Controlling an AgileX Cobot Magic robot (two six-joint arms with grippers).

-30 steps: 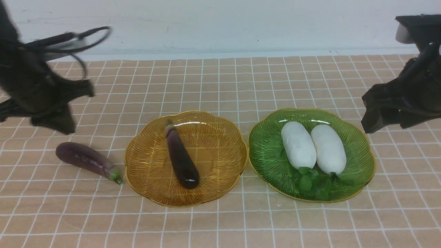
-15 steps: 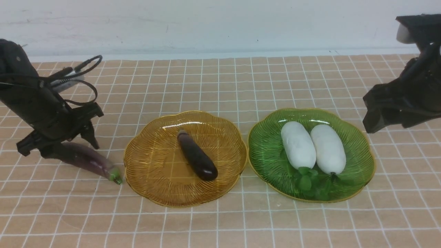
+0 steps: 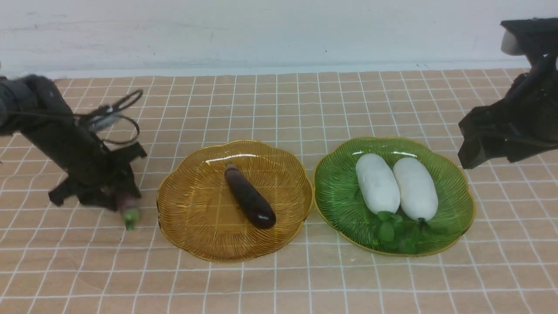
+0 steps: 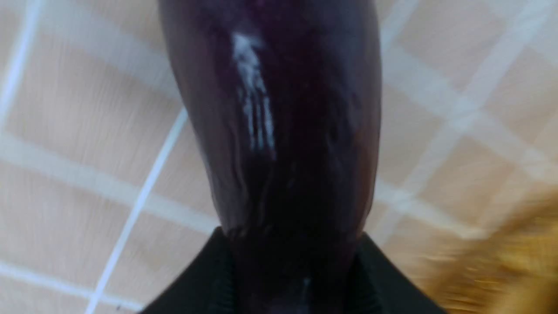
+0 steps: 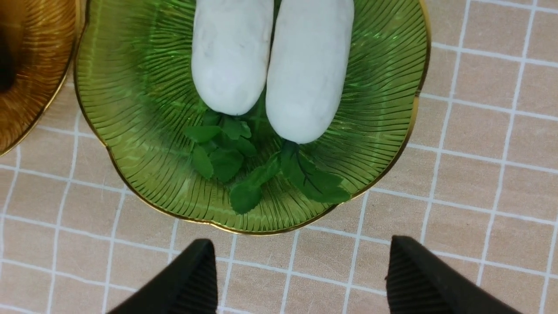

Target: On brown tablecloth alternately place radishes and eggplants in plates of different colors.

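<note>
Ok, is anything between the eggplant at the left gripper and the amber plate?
Nothing visible. Only bare brown tablecloth separates the eggplant in the left gripper from the amber plate. A second eggplant lies across the plate's middle.

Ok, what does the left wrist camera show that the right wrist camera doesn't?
Only left wrist: a dark purple eggplant close up, held between the jaws. Only right wrist: the green plate holding two white radishes with leaves, and open, empty jaws. Both: the brown tablecloth and an edge of the amber plate, blurred in the left wrist view.
</note>
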